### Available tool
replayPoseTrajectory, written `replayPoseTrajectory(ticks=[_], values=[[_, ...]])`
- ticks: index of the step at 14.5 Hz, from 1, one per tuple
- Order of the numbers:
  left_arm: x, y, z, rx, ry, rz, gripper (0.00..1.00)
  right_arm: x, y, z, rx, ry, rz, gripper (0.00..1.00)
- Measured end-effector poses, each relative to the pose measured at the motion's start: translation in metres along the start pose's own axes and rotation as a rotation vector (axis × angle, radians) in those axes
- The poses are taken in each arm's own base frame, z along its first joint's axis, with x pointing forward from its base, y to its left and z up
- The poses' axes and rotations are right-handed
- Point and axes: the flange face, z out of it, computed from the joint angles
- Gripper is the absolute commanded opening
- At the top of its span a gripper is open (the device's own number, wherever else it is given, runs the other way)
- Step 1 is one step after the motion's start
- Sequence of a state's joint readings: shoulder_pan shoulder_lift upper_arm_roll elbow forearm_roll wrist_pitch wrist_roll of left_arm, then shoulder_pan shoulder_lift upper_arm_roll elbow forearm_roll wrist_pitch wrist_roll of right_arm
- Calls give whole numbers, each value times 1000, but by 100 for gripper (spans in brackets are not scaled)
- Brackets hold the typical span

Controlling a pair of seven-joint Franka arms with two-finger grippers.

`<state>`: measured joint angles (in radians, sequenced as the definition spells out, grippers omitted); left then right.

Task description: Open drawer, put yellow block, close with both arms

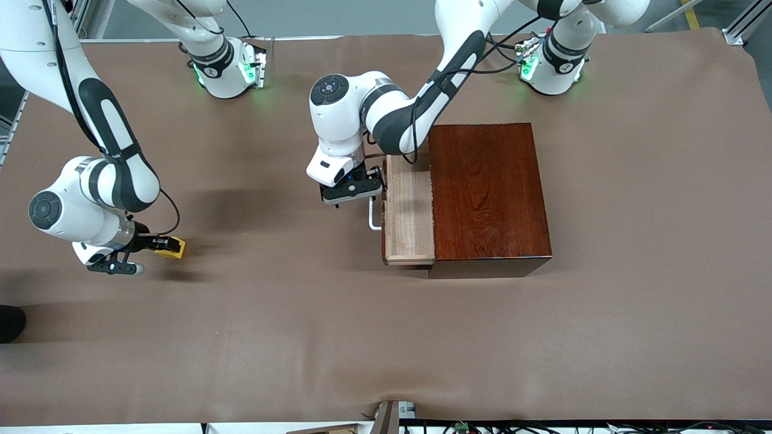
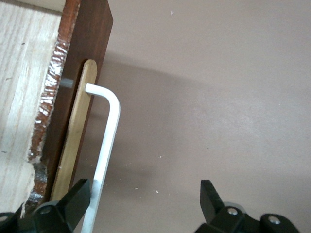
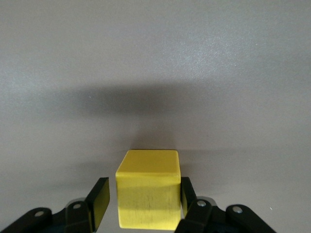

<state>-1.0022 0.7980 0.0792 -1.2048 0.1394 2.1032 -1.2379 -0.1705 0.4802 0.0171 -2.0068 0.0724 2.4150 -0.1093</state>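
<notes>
The dark reddish-brown box (image 1: 488, 193) stands mid-table with the drawer (image 1: 410, 211) pulled partly out toward the right arm's end. Its white handle (image 1: 374, 218) also shows in the left wrist view (image 2: 109, 131). My left gripper (image 1: 356, 198) is open at the handle; the bar passes between the jaws close to one finger (image 2: 77, 198), and the gripper's middle (image 2: 144, 204) is over bare table. The yellow block (image 1: 175, 248) sits at the right arm's end. My right gripper (image 1: 164, 244) is open and straddles the block (image 3: 148, 194), with a slim gap at one finger (image 3: 100, 199).
The brown table cover (image 1: 386, 337) stretches wide between the block and the drawer and nearer to the front camera. A dark object (image 1: 11, 322) sits at the table's edge at the right arm's end. Cables and fittings (image 1: 392, 416) line the near edge.
</notes>
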Motion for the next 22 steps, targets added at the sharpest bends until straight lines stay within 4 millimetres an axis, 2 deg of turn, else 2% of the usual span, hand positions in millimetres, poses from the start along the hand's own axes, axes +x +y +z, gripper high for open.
replayPoseTrajectory(ticks=[1,2,4,5,8,10,13,15,19,22], values=[[2,0,-2,-2,3,-2,100,0,0,0,0,-1,0,62],[6,1,-9,-9,7,-8,100,-1,0,1,0,-2,0,50],[23,-3,-40,-26,22,-30,100,-1,1,2,0,-5,0,6],[37,-10,-62,-28,30,-50,100,-2,1,2,0,-5,1,0],[83,-44,-133,-28,40,-103,100,-2,1,2,2,-22,0,0],[115,-80,-176,-2,32,-124,100,-2,-2,-1,8,-60,-4,0],[155,-138,-227,39,7,-148,100,10,-11,-31,18,-105,-21,0],[178,-179,-250,85,-23,-115,100,18,-19,-62,23,-125,-35,0],[230,-271,-280,141,-72,-118,100,26,-44,-131,29,-187,-34,0],[259,-345,-293,193,-142,-111,100,25,-76,-174,12,-207,51,0]])
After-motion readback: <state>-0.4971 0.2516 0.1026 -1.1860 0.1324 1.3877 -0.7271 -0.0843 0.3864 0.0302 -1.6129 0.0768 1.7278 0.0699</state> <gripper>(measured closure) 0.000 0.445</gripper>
